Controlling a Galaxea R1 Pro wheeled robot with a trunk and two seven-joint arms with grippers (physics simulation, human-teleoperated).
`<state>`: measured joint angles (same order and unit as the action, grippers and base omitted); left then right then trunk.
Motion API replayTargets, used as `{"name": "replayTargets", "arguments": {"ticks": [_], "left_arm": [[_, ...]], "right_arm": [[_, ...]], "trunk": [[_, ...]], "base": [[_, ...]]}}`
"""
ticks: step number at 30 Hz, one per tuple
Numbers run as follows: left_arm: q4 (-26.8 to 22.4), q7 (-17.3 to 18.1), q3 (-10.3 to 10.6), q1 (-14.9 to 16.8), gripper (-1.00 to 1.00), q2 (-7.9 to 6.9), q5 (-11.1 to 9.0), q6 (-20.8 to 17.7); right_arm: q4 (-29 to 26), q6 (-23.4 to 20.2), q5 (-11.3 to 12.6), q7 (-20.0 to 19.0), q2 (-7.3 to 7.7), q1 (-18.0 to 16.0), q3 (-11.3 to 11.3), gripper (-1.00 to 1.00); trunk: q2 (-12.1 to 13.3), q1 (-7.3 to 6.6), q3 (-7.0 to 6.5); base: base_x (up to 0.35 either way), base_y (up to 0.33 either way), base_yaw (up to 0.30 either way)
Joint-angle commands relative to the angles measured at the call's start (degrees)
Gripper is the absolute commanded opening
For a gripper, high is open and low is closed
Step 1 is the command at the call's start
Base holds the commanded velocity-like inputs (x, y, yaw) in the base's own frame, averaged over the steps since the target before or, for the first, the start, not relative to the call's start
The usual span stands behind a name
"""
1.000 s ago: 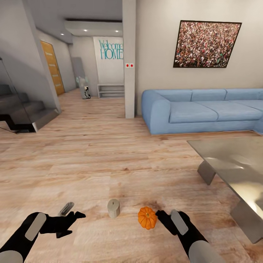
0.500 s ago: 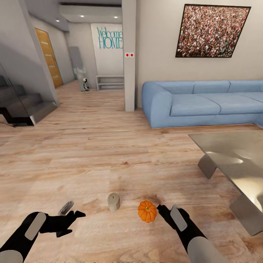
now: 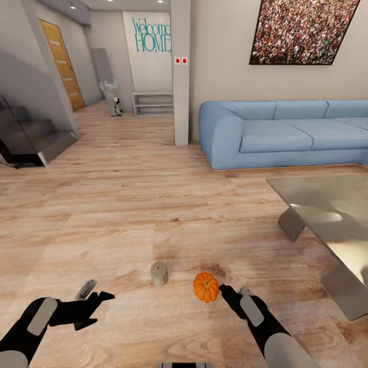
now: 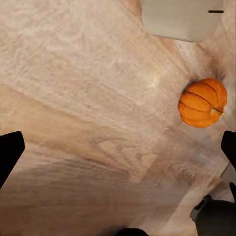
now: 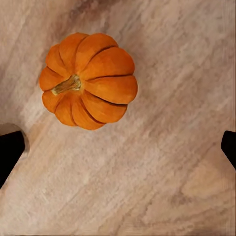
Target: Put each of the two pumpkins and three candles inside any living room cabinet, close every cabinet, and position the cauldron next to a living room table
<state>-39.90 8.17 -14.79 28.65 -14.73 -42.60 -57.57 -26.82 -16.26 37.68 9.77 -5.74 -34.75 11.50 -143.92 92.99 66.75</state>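
One orange ribbed pumpkin and one beige candle stand on the wooden floor in front of me. My right gripper hangs open just to the right of the pumpkin, apart from it. In the right wrist view the pumpkin lies off to one side of the gap between the fingertips. My left gripper is open over bare floor, left of the candle. Its wrist view takes in the pumpkin and the candle. The cabinet and the cauldron are out of view.
A low glossy grey table stands at the right, close to my right arm. Behind it is a blue sofa. A pillar and stairs are further off, with open floor between them.
The whole picture has slid upward, so the camera has moved. Pumpkin and candle stand where they were. Both grippers stay open, the right one still beside the pumpkin.
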Motion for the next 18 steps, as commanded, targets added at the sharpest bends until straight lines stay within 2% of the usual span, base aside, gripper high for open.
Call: {"name": "replayTargets", "arguments": {"ticks": [1, 3, 6, 18], "left_arm": [[0.00, 0.00, -0.03, 0.00, 1.00, -0.01, -0.03, 0.00], [0.00, 0.00, -0.11, 0.00, 1.00, -0.03, -0.02, 0.04], [0.00, 0.00, -0.17, 0.00, 1.00, 0.00, -0.02, 0.07], [0.00, 0.00, -0.20, 0.00, 1.00, 0.05, -0.02, 0.26]], "right_arm": [[0.04, 0.23, -0.05, -0.68, 0.18, 0.01, -0.02, 1.00], [0.17, 1.88, -0.07, -2.56, 1.09, 0.02, -0.31, 1.00], [0.25, 2.82, 0.27, -3.22, 1.49, 0.03, -0.31, 1.00], [0.28, 3.18, 0.65, -3.44, 1.69, 0.03, 0.11, 1.00]], "trunk": [[-0.02, 0.02, 0.23], [-0.04, 0.07, 0.67], [-0.08, 0.15, 1.34], [-0.24, 0.46, 3.99]], "base": [[0.000, 0.000, 0.000], [0.000, 0.000, 0.000], [0.000, 0.000, 0.000], [0.000, 0.000, 0.000]]}}
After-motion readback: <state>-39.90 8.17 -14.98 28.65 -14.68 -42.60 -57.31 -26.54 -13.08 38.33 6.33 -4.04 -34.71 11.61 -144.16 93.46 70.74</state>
